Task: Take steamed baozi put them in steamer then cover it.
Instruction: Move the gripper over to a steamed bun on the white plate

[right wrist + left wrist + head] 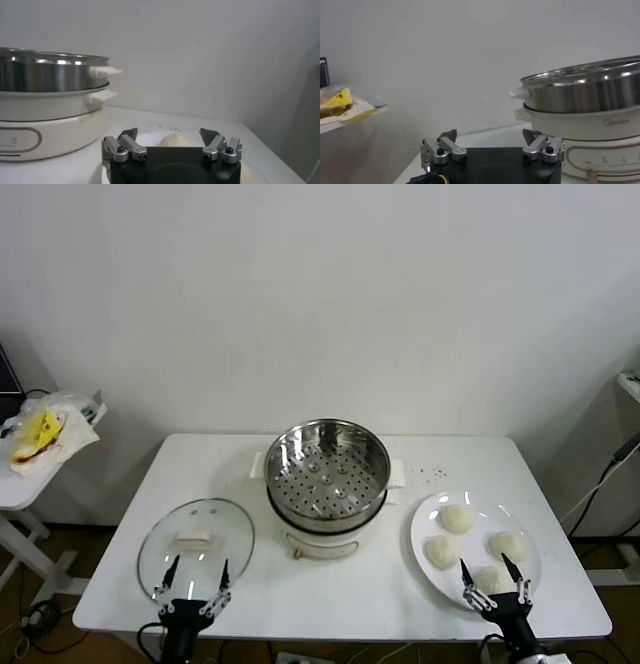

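On the white table point(120, 584) the steamer point(327, 469) sits centre, basket showing no buns; cover point(196, 542) lies flat to its left; four steamed baozi point(457, 519) rest on a white plate point(425, 524) to its right, none moved yet. Right gripper point(495, 587) hovers at the plate's near edge, just by the nearest bun, jaws spread wide, holding nothing; left gripper point(197, 581) hangs at the cover's near rim, also spread wide w/ nothing between the fingers; it looks to be waiting. Off to the far left a side stand carries a bag point(40, 434), not part of the job.

Step in hand, prob.: right arm's first pick. To do it well: centre the jaws over one bun, come straight down so fingers straddle the dome w/o nudging its neighbours; close softly, dough likely squashes or sticks; lift clear of the plate before swinging over, since the steel wall stands tall; set buns spaced on the perforated floor so all four fit; cover goes on last, by its handle.
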{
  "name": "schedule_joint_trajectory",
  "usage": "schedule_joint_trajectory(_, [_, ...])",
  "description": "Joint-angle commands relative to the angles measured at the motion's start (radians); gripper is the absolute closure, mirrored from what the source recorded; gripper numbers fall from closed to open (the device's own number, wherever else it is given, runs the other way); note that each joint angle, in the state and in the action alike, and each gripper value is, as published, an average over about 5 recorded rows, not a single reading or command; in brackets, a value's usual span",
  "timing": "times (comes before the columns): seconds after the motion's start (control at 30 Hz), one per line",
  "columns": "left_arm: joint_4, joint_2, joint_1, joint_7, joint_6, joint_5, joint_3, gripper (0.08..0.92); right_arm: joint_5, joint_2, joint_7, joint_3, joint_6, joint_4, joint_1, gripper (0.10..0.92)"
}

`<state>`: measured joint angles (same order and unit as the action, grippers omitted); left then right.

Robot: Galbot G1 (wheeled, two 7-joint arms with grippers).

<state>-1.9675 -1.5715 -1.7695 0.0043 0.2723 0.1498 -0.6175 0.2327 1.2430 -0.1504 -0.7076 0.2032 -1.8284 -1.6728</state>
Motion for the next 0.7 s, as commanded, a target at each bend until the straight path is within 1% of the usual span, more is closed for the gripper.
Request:
schedule_joint_trajectory(0.03, [-0.001,0.006,-0.001,-0.023,0.01,0.012,0.0,0.177,-0.073,-0.121,-0.097,-0.06,-0.14,-0.004,0.084,0.203])
schedule_joint_trajectory(0.07, [-0.001,0.007,-0.001,-0.024,0.009,0.012,0.0,0.177,-0.074,-0.145,-0.115,-0.062,-0.163,-0.001,0.097,0.203])
schedule_joint_trajectory(0.2, [0.002,0.018,0.0,-0.04,0.006,0.014,0.004,0.177,-0.081,-0.388,-0.295,-0.041,-0.31,0.062,0.224,0.203])
schedule_joint_trajectory(0.3, [0.005,0.022,0.005,-0.054,0.006,0.014,0.007,0.177,-0.101,-0.582,-0.464,0.018,-0.37,0.141,0.324,0.203])
schedule_joint_trajectory(0.4, [0.008,0.025,0.009,-0.06,0.007,0.013,0.009,0.177,-0.156,-0.743,-0.642,0.088,-0.401,0.212,0.423,0.203])
schedule_joint_trajectory(0.5, [0.013,0.029,0.014,-0.065,0.007,0.01,0.011,0.177,-0.198,-0.838,-0.769,0.216,-0.404,0.275,0.569,0.203])
schedule_joint_trajectory(0.7, [0.028,0.034,0.032,-0.067,0.002,0.008,0.012,0.177,-0.298,-0.906,-0.935,0.649,-0.374,0.39,1.008,0.203])
